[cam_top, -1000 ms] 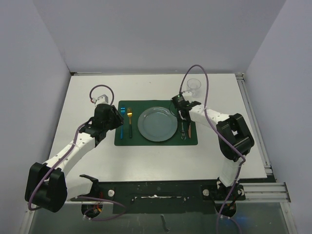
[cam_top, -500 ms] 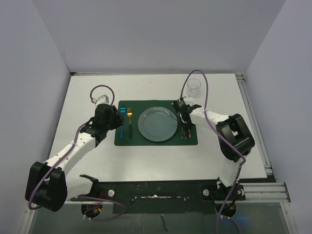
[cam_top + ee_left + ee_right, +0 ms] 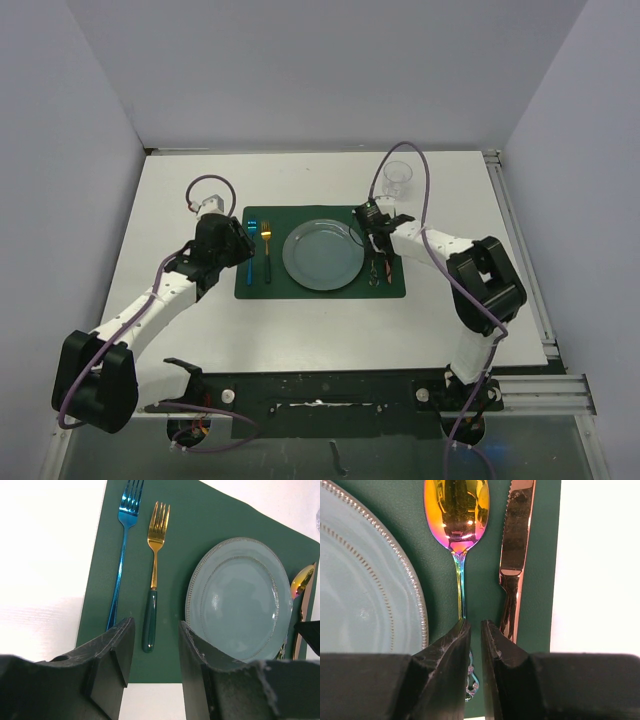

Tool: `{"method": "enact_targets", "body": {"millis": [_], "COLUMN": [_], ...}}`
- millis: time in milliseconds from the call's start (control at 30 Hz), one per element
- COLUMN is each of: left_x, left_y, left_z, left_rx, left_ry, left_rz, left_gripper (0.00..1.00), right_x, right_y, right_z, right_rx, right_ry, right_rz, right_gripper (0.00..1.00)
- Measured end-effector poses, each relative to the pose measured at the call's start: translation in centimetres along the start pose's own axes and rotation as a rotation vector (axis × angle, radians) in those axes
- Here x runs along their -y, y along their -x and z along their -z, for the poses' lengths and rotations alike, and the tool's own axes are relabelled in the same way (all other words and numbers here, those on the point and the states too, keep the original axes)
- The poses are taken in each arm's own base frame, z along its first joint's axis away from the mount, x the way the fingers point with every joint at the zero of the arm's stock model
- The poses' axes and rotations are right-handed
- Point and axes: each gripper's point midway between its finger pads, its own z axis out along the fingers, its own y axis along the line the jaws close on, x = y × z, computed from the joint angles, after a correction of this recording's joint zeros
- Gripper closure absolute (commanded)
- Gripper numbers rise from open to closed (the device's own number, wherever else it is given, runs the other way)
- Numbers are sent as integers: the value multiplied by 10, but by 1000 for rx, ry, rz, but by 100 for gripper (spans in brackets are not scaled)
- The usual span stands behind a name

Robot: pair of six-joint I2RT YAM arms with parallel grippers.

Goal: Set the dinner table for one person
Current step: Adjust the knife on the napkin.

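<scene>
On the white dinner table point(image 3: 300, 330) lies a dark green placemat point(image 3: 320, 288) with a grey-blue plate point(image 3: 322, 254) in its middle. A blue fork point(image 3: 121, 555) and a gold fork point(image 3: 155, 555) lie left of the plate. An iridescent spoon point(image 3: 456, 510) and a copper knife point(image 3: 516, 530) lie right of it. My right gripper point(image 3: 475, 625) is low over the mat between their handles. Its jaws are all but shut and hold nothing, and the spoon's handle runs under the left finger. My left gripper point(image 3: 156, 630) is open and empty over the mat's near left edge.
A clear glass point(image 3: 397, 178) stands on the table behind the mat's far right corner. Metal rails run along the table's right edge point(image 3: 520, 260). Grey walls close in the left, back and right sides.
My right gripper has moved toward me along the mat's right side, down to the spoon and knife handles. The left arm has not moved.
</scene>
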Motion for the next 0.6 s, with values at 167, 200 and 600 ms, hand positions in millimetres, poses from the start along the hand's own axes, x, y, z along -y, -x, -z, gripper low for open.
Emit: {"method": "enact_targets", "body": {"millis": [167,200,600], "left_x": [0,0,1], "left_y": [0,-1,-3], "left_z": [0,0,0], "left_rx": [0,0,-3], "left_ry": [-1,-1,-4], "left_rz": [0,0,-3], "left_gripper": [63,63,63], "right_x": [1,1,47], "right_y": [4,4,55], "right_z": [4,4,4], "right_rx": [13,12,86], "right_ry": [1,-3,-90], "right_rz": [-4,-3,-95], "right_gripper": [83,83,67]}}
